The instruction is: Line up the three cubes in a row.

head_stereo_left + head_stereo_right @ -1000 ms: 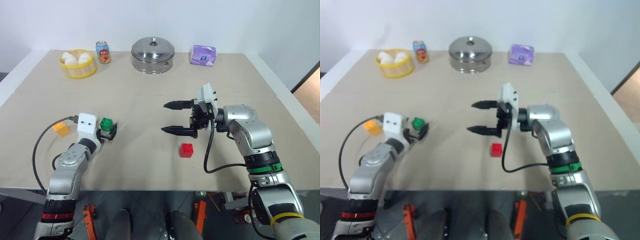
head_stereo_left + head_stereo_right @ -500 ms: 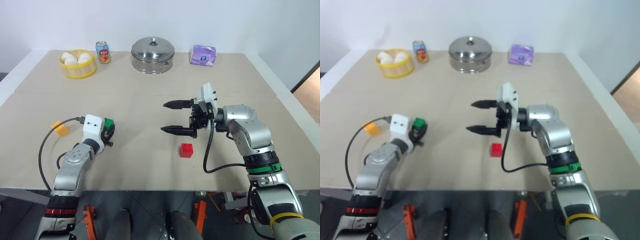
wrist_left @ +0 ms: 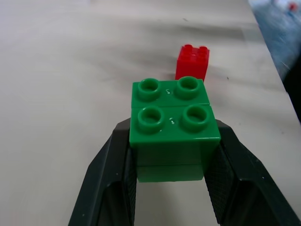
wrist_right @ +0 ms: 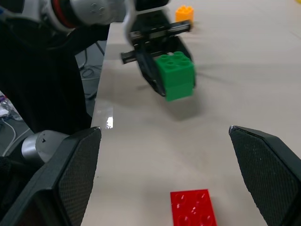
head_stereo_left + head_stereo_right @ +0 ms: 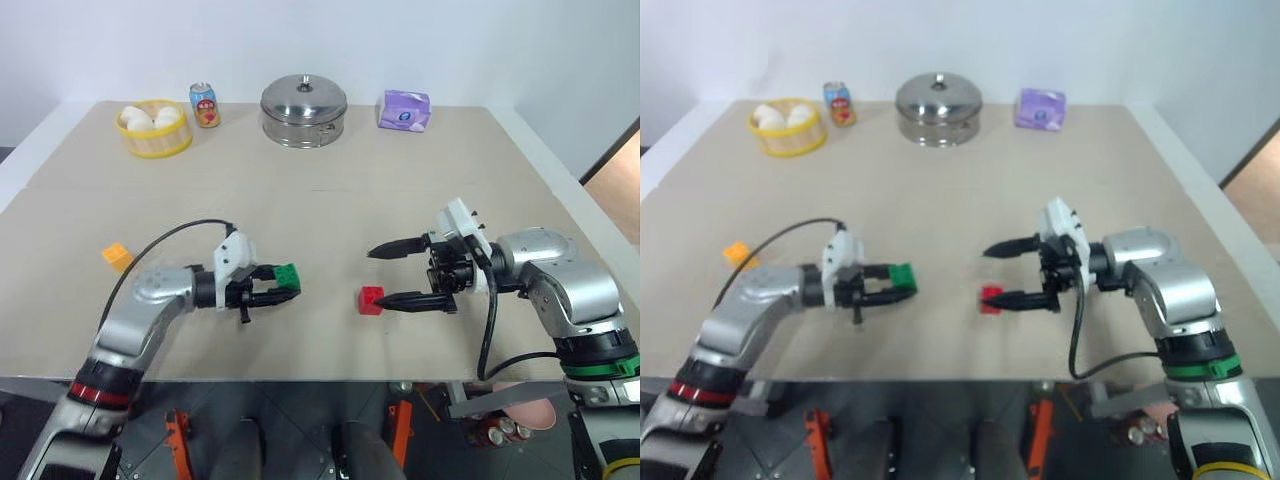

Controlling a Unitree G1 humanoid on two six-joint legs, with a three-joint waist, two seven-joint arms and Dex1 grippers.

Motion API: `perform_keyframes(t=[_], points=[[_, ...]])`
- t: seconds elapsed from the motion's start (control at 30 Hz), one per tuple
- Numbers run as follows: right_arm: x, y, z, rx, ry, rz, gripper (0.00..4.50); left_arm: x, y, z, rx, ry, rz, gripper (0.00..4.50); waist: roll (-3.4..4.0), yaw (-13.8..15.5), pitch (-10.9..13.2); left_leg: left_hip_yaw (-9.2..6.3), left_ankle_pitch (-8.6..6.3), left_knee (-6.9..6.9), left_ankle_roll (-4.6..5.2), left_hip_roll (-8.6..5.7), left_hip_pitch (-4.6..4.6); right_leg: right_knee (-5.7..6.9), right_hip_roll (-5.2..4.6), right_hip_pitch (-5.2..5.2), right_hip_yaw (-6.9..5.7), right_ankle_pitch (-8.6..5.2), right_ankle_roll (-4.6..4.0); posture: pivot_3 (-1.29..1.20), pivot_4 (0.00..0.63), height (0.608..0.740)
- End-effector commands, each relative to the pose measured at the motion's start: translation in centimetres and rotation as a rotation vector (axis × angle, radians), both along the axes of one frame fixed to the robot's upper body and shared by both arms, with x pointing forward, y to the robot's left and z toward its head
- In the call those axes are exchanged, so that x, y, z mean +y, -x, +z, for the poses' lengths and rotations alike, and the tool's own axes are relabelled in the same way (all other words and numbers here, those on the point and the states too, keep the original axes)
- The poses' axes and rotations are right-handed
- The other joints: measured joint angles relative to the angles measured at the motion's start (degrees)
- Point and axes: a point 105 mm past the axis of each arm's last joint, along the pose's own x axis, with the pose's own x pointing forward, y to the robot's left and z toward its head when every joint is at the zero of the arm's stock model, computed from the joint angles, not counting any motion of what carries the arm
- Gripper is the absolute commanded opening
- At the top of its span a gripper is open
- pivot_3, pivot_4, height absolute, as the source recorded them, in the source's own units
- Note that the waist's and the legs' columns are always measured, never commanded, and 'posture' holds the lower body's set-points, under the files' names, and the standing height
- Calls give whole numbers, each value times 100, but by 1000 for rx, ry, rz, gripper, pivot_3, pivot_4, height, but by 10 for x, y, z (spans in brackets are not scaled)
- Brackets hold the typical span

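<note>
My left gripper is shut on the green cube and holds it just above the table, left of centre, pointing toward the red cube. The red cube sits on the table a short way off, also seen past the green cube as the red cube. Right of the red cube my right gripper is open, and its nearer fingertip is close beside that cube. The orange-yellow cube lies alone at the far left.
Along the back edge stand a yellow steamer basket with white buns, a drink can, a lidded steel pot and a purple packet. The table's front edge runs just below both arms.
My left gripper closed on the green cube and swung right with it toward the red cube. The right gripper drew back to the right and sank, staying open.
</note>
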Motion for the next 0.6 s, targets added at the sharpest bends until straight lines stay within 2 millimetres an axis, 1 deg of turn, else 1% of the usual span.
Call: perform_keyframes(t=[0.03, 0.13, 0.27, 0.4, 0.5, 0.6], points=[[-5, 3, 17, -86, -15, -42, 4500, -18, -2, -8, 2, -43, -111, 1346, 0, 2, 0, 2, 0, 1, 0, -2, -2, -1, -3, 0, 1, 0, 2, 0, 150, 739], [-7, 3, 19, -104, -16, -76, 4500, -25, -2, -12, 8, -55, -150, 1346, 0, 5, 0, 2, -3, -2, 2, -3, -8, -2, -2, -4, 3, -2, 8, 0, 150, 739], [-9, 5, 23, -121, -23, -98, 4500, -25, -2, -13, 2, -53, -152, 1346, 0, -1, 0, -4, -11, -12, 11, 1, -9, 0, 7, -10, 2, -5, 13, 0, 150, 739], [-10, 6, 25, -129, -29, -114, 4500, -23, 1, -20, -2, -58, -143, 1346, 0, 2, 0, -10, -11, -13, 11, 2, -8, 1, 11, -9, 2, -7, 11, 0, 150, 739], [-9, 6, 24, -128, -29, -113, 4500, -28, 5, -25, 4, -64, -155, 1346, 0, 2, 0, -8, -11, -8, 11, 2, -8, 1, 9, -5, 3, -8, 9, 0, 150, 739], [-7, 5, 25, -130, -32, -110, 4500, -30, 2, -30, -15, -87, -133, 1346, 0, 4, 0, -7, -10, -3, 11, 2, -9, 1, 9, -5, 3, -6, 7, 0, 150, 739]])
